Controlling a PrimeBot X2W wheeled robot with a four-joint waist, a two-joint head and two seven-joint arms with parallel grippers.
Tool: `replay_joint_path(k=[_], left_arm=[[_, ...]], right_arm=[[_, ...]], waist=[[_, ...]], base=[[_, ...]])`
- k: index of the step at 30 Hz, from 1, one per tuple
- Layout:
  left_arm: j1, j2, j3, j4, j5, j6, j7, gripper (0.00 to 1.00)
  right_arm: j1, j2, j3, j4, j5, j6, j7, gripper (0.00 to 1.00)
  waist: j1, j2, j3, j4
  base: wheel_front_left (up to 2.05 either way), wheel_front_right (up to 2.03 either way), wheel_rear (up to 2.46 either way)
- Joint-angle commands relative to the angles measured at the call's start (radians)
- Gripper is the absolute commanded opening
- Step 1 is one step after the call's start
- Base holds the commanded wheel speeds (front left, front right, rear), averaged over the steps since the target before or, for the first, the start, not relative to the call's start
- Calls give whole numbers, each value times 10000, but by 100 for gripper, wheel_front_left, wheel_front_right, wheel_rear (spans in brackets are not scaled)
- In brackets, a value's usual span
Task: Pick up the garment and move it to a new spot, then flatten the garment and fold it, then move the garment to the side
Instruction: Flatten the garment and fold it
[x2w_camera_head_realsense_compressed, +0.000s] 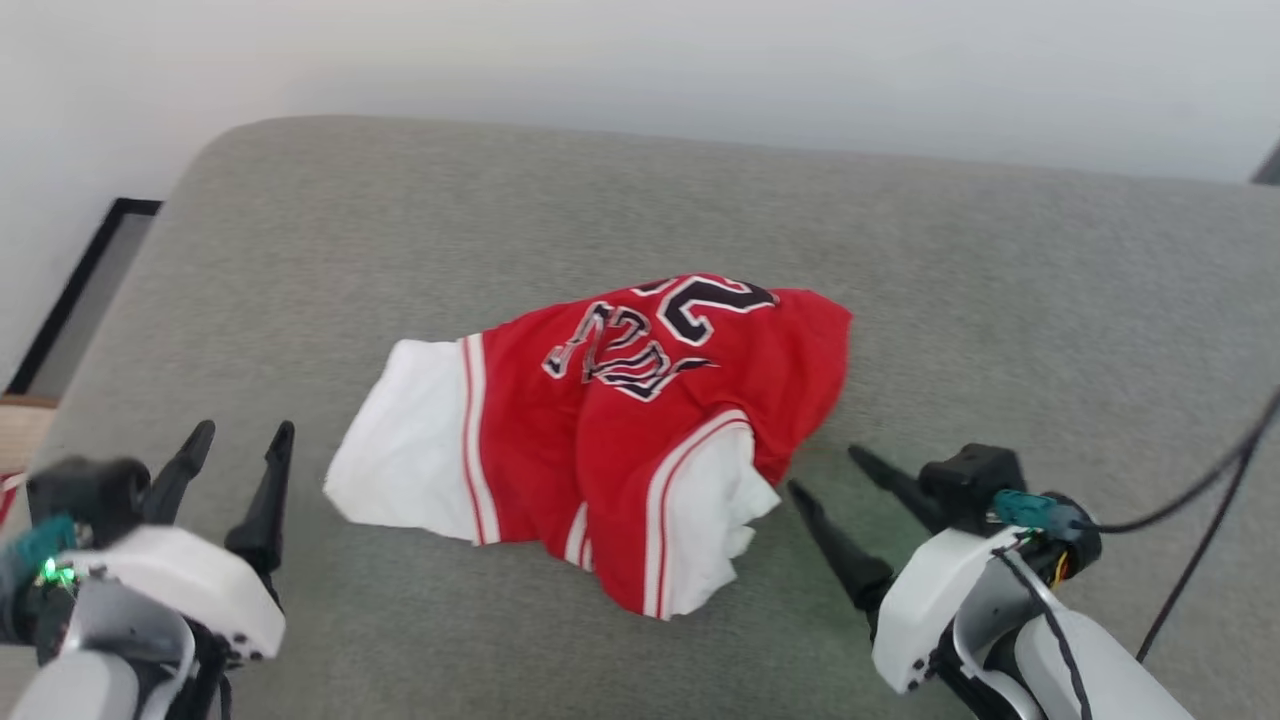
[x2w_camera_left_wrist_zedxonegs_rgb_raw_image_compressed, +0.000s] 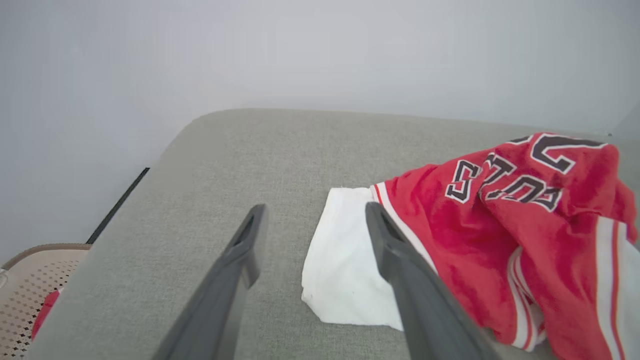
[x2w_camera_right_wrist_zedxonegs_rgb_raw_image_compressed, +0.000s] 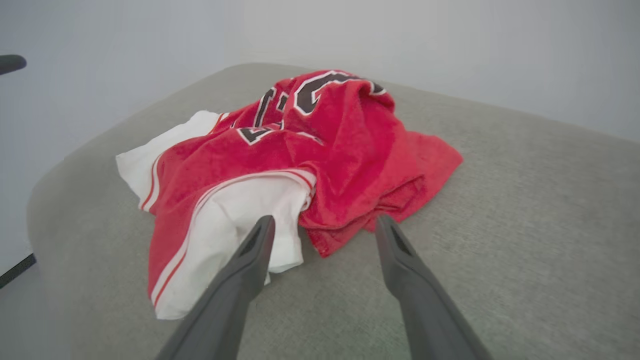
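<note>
Two grippers, both empty.

Head view: the garment lies crumpled about mid-way across the grey cloth-covered table, nearer its front edge, with one white sleeve spread toward the left edge. Left gripper sits by the front-left corner, fingers apart, clear of the cloth. Right gripper has its fingers apart, tips just beside the garment's front-right.

Left wrist view: fingers spread, nothing clamped, white sleeve just ahead.

Right wrist view: fingers spread, aimed at the bunched sleeve and red hem.

Progress, judged: flattening, folding and the side move are all left. Can't tell whether the relocation is done.
</note>
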Motion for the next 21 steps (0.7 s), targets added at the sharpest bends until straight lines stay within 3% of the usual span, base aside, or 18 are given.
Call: replay_joint_path(k=[1,11,21], left_arm=[[152,-41,50,-116,103,74,-269,100],[1045,-865,-120,-425,367,240,-2002,100],[1338,-1796,-155,-155,359,94,-2898,100]], right_arm=[[-80,-84,127,-74,152,1,194,100],[-519,-687,1060,-191,1165,1,2438,100],[-1174,-664,1368,913,446,1,4192,100]], waist=[[0,0,-109,245],[0,0,-212,1378],[0,0,-168,2191]], base=[[0,0,0],[0,0,0],[0,0,0]])
